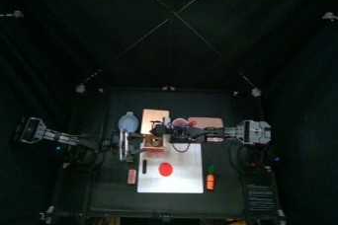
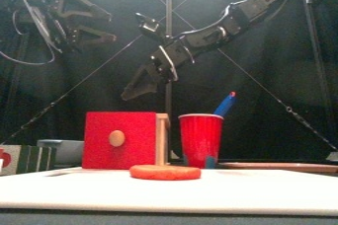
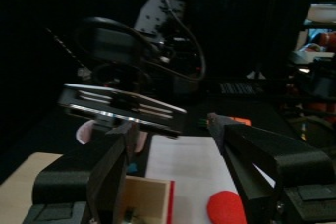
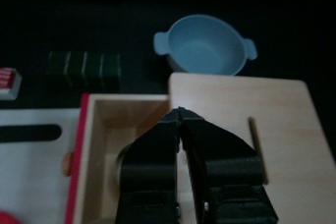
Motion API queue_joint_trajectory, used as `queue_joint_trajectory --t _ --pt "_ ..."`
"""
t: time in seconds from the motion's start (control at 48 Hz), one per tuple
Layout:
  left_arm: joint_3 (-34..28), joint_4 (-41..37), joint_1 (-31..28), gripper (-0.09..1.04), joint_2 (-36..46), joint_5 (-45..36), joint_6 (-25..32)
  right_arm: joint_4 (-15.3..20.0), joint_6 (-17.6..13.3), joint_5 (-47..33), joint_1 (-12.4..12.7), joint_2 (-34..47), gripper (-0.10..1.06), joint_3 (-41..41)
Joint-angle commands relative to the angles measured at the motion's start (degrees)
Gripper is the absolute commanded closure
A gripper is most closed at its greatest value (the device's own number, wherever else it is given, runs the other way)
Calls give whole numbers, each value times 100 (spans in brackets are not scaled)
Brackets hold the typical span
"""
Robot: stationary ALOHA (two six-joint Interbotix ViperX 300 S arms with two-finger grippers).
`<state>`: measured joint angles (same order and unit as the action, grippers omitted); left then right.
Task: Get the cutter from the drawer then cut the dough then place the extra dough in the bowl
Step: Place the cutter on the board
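Right gripper [image 4: 182,114], jaws closed, above wooden box's [image 4: 250,105] open drawer [image 4: 125,130]; left gripper [image 3: 178,141] spread wide beside box. Open jaws before descending; cutter unseen.

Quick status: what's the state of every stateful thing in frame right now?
drawer: pulled open
dough: whole disc, uncut, on the white board
bowl: empty
red cup: upright, blue knife inside
left gripper: open, empty
right gripper: shut, above the open drawer
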<state>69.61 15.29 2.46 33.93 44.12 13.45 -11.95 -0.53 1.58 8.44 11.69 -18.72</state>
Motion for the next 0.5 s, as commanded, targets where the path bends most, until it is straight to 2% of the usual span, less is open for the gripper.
queue_joint_trajectory --t 0.021,0.229,0.5 --pt "0 -79 -62 1 202 53 53 44 -18 149 -70 -264 52 53" --pt "123 -167 -97 1 492 79 88 185 -9 185 -70 -229 28 62" --pt "167 -176 -70 1 492 88 70 185 -9 299 -35 -97 26 79"
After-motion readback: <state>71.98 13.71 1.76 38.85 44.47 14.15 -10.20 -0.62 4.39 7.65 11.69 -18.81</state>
